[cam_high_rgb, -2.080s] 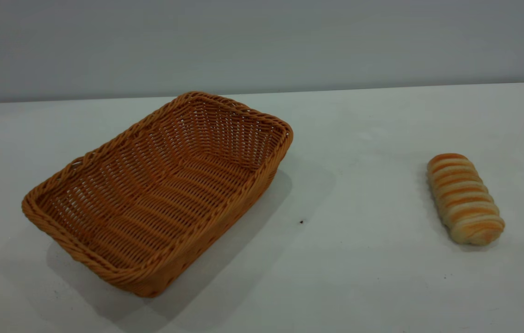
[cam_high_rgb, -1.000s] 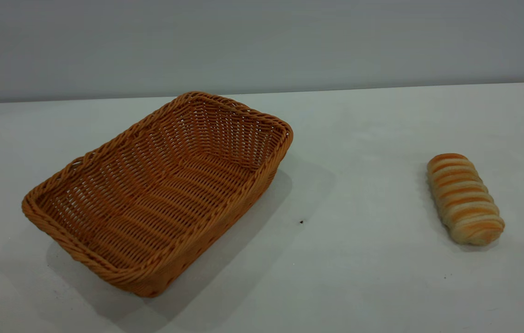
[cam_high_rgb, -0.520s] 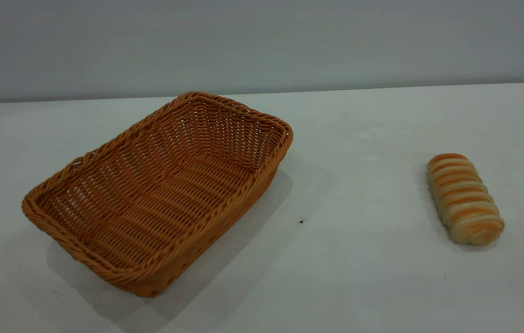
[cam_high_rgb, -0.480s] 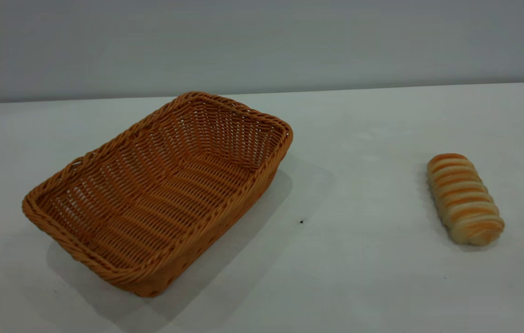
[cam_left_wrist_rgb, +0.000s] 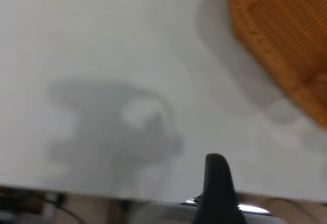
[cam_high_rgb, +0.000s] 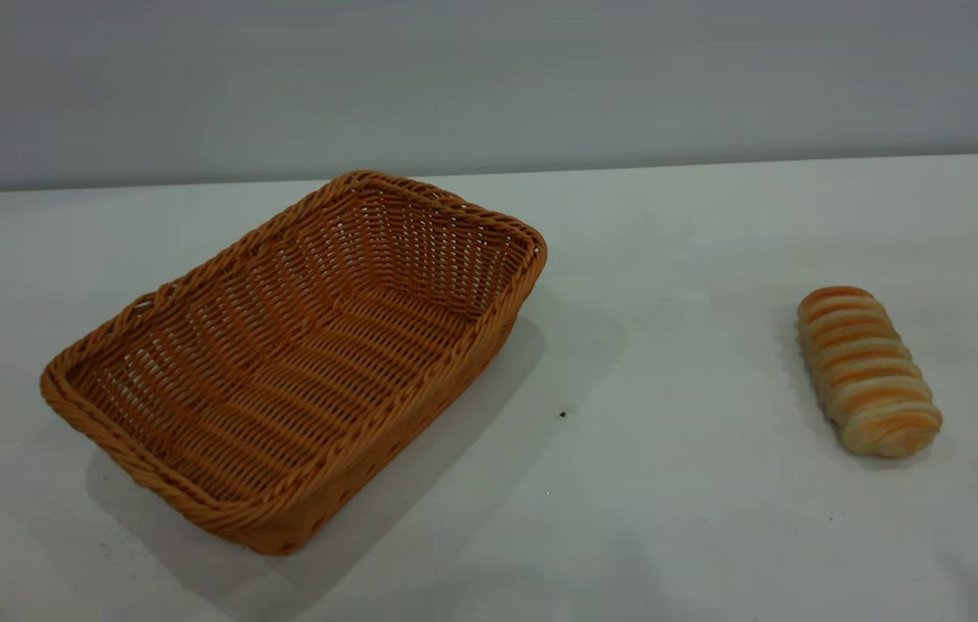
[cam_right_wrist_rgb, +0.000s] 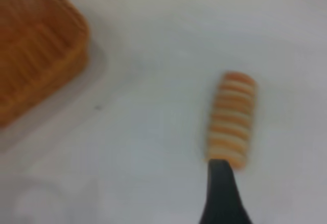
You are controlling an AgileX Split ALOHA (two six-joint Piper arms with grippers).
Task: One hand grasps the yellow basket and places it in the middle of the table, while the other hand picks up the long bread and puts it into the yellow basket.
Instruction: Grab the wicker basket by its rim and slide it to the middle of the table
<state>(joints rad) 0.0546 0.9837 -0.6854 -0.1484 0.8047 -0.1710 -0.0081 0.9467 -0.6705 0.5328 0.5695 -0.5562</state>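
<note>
The yellow basket (cam_high_rgb: 299, 354) stands empty on the left half of the white table (cam_high_rgb: 670, 484), turned at an angle. The long bread (cam_high_rgb: 867, 370) lies on the table at the right, well apart from the basket. Neither gripper shows in the exterior view. In the left wrist view my left gripper (cam_left_wrist_rgb: 217, 183) hangs over bare table near the table's edge, with a corner of the basket (cam_left_wrist_rgb: 286, 35) farther off. In the right wrist view my right gripper (cam_right_wrist_rgb: 220, 193) is above the table, close to one end of the bread (cam_right_wrist_rgb: 231, 119). The basket (cam_right_wrist_rgb: 36, 45) lies farther away there.
A grey wall (cam_high_rgb: 489, 78) runs behind the table's far edge. A tiny dark speck (cam_high_rgb: 562, 415) lies between the basket and the bread. Bare tabletop lies between the two objects and in front of them.
</note>
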